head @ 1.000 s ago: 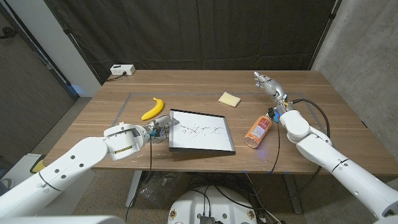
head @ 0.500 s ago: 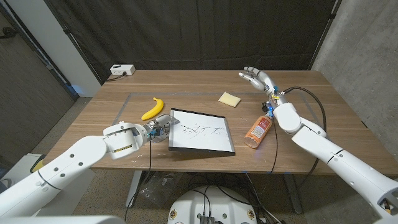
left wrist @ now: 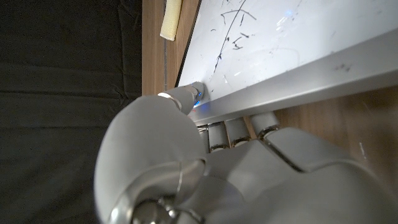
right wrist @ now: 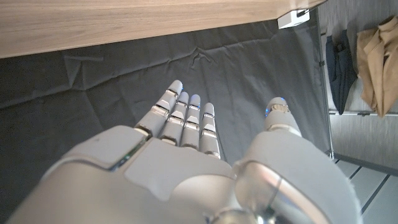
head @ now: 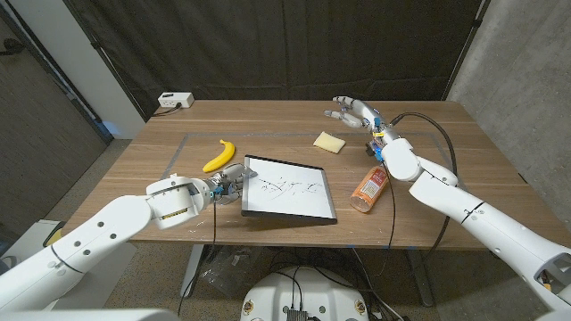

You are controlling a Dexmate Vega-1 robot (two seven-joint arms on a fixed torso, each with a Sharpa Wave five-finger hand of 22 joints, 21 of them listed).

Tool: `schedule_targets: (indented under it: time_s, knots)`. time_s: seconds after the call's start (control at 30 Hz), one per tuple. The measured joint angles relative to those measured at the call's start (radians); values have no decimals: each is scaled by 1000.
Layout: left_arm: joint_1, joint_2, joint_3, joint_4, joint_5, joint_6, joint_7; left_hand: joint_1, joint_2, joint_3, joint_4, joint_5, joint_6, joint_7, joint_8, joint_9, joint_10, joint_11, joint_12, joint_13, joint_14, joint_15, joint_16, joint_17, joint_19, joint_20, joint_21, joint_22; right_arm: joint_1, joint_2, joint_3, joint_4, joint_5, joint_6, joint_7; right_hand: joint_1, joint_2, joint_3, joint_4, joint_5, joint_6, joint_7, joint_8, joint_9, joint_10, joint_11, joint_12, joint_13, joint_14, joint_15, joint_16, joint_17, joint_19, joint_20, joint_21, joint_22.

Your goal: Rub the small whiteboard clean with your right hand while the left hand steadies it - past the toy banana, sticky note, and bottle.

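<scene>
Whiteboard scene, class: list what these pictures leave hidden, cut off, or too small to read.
- Scribbles on the whiteboard: too small to read in the head view; cut off by the edges in the left wrist view.
- Bottle label: too small, head view.
- Left hand fingers under the board: hidden by its frame, left wrist view.
- Right hand back: faces away, right wrist view.

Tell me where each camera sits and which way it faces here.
Head view: fixed on the head, looking down at the table; both arms, whiteboard, toy banana, sticky note, bottle.
Left wrist view: behind the left hand gripping the whiteboard's edge.
Right wrist view: behind the right hand, facing a dark curtain.
Shared: head and left wrist views show the scribbled whiteboard.
</scene>
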Motion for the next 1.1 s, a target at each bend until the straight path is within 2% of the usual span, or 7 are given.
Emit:
schedule_targets:
  time_s: [0.1,0.27,0.37,0.47,0.57,0.83,1.1]
  knots:
    - [-4,4,0,0,-6,6,0,0,0,0,0,0,0,0,0,0,0,0,0,0,0,0,0,0,0,0,0,0,12,1,-16,-3,-20,-11,8,37,-10,11,3,0,36,-4,0,0,43,-12,9,-1,26,-8,0,0,27,-1,6,0]
    - [-12,8,0,0,-11,11,0,0,0,4,4,0,0,0,0,0,5,-5,0,0,0,0,0,0,0,0,-4,0,26,7,-34,-3,-60,-24,7,77,-25,11,3,0,75,-25,12,0,93,-37,16,-4,46,-24,0,0,47,-4,6,0]
    - [-15,10,2,0,-13,12,-2,0,0,4,4,0,0,0,0,0,8,-2,0,0,0,0,0,0,0,0,-4,0,35,11,-48,1,-95,-38,1,87,-34,11,3,0,75,-25,12,0,93,-37,16,-4,55,-25,0,0,58,-2,6,0]
    - [-17,11,3,1,-14,12,-4,-7,-7,8,8,0,0,0,0,0,9,-2,0,0,0,0,0,0,6,6,-4,0,44,14,-61,4,-132,-60,-1,101,-41,15,7,0,63,-23,-1,0,73,-42,4,-4,54,-24,-4,0,59,-2,6,0]
    - [-17,11,3,1,-16,12,-7,-7,-7,8,8,0,2,-2,-1,0,9,-1,0,0,3,-3,0,0,6,6,-4,0,54,19,-75,7,-158,-77,-1,101,-41,10,12,0,56,-19,-5,0,61,-33,-1,-4,40,-17,-8,0,47,-2,6,0]
    - [-12,13,1,0,-17,5,-12,-7,-7,12,7,0,5,2,-8,-2,14,-7,0,0,8,0,-4,0,6,6,-4,0,82,36,-115,30,-248,-135,-13,89,-53,2,20,0,51,-13,-5,0,60,-33,-1,-4,40,-17,-8,3,33,-1,0,0]
    - [6,14,-11,-15,-3,-11,-4,-7,-7,18,7,0,7,4,-8,-3,14,-7,-8,0,8,0,-4,0,11,0,-7,-1,109,48,-149,56,-312,-169,-12,81,-61,-6,28,0,45,-19,-12,5,60,-33,-5,-4,56,-34,-4,3,35,1,0,0]
